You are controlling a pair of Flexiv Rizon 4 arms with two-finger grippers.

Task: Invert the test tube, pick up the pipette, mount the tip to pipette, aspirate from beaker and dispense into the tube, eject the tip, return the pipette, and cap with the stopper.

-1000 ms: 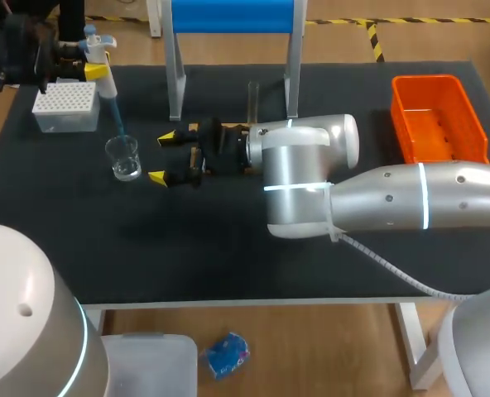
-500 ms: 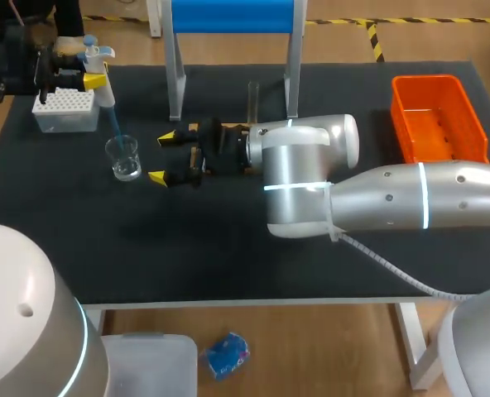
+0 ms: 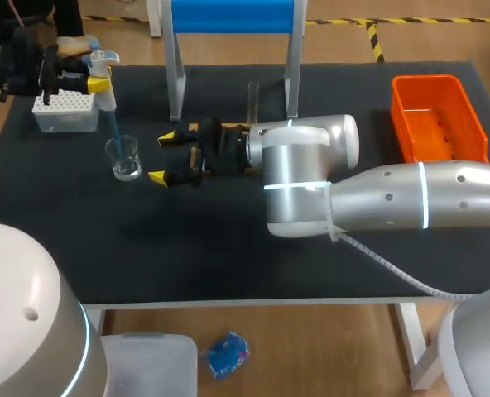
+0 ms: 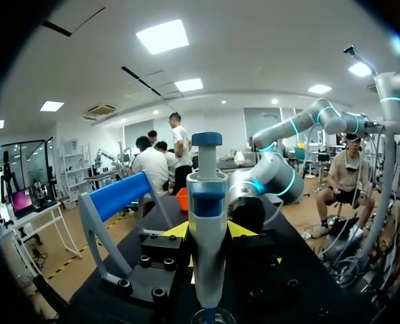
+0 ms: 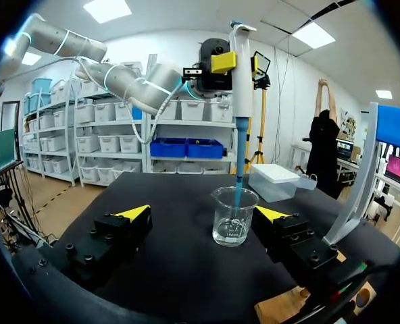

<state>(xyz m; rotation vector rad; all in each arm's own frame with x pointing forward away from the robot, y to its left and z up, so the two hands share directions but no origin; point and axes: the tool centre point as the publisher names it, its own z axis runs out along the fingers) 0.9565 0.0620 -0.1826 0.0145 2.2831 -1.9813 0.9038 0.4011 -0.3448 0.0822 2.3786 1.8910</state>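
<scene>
Far left of the table (image 3: 228, 248), around 10 o'clock, there's the white tip box (image 3: 63, 112). Just off its 1 o'clock corner the left gripper (image 4: 208, 230) is pinching the pipette (image 3: 106, 98), one yellow fingertip pressed on each side of the white body. The blue knob is on top and the whole thing hangs pretty much upright. The blue tip (image 5: 239, 162) is mounted and points straight down into the beaker (image 3: 123, 157), which stands at about 5 o'clock from the tip box. From the right wrist view the tip's end is well down inside the glass, but I can't tell if it touches any liquid. Next over, the right gripper (image 3: 161, 156) is held low above the table with its fingers spread wide. The beaker is just ahead of the gap between them, at its 9 o'clock, and touches neither finger. Behind that arm's wrist, toward 12 o'clock, stands a blue frame (image 3: 232, 15) on grey legs, with what looks like the thin clear tube (image 3: 252, 95) upright between the legs. Far right, around 2 o'clock, is an orange bin (image 3: 438, 120).
</scene>
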